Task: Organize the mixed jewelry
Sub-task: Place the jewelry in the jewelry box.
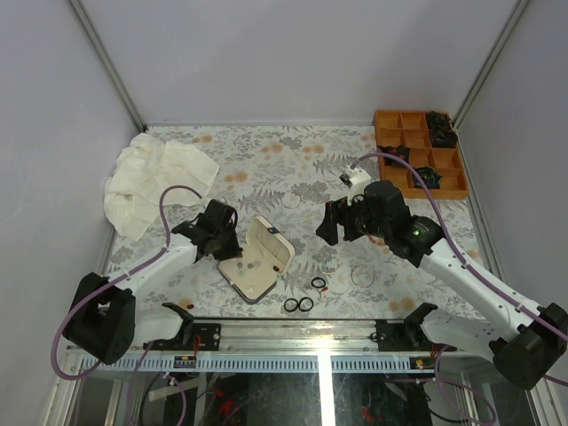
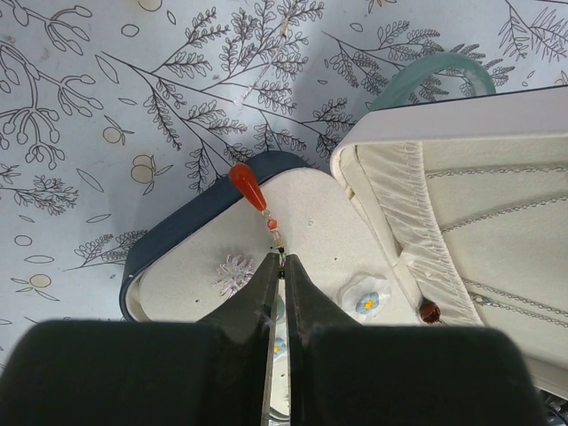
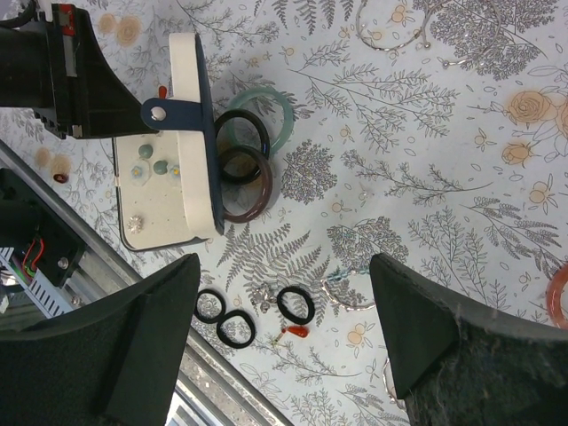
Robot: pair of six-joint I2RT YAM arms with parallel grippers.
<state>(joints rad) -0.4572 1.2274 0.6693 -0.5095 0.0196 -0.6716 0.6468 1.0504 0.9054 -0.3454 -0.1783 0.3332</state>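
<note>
The mixed jewelry lies around an open hinged case (image 1: 257, 257). In the left wrist view my left gripper (image 2: 277, 257) is shut on the wire of a red drop earring (image 2: 248, 188), which hangs over the case's cream base (image 2: 319, 222). A silver flower stud (image 2: 233, 273) and blue flower studs (image 2: 366, 300) sit in that base. My right gripper (image 3: 284, 302) is open above three black rings (image 3: 295, 304), a second red drop earring (image 3: 297, 331) and a thin silver bracelet (image 3: 346, 293). It holds nothing.
Green, dark and brown bangles (image 3: 248, 186) lie against the case's far side. Thin silver bracelets lie further out. An orange compartment tray (image 1: 417, 151) stands at the back right, a white cloth (image 1: 155, 177) at the back left. The metal rail (image 1: 293, 333) borders the near edge.
</note>
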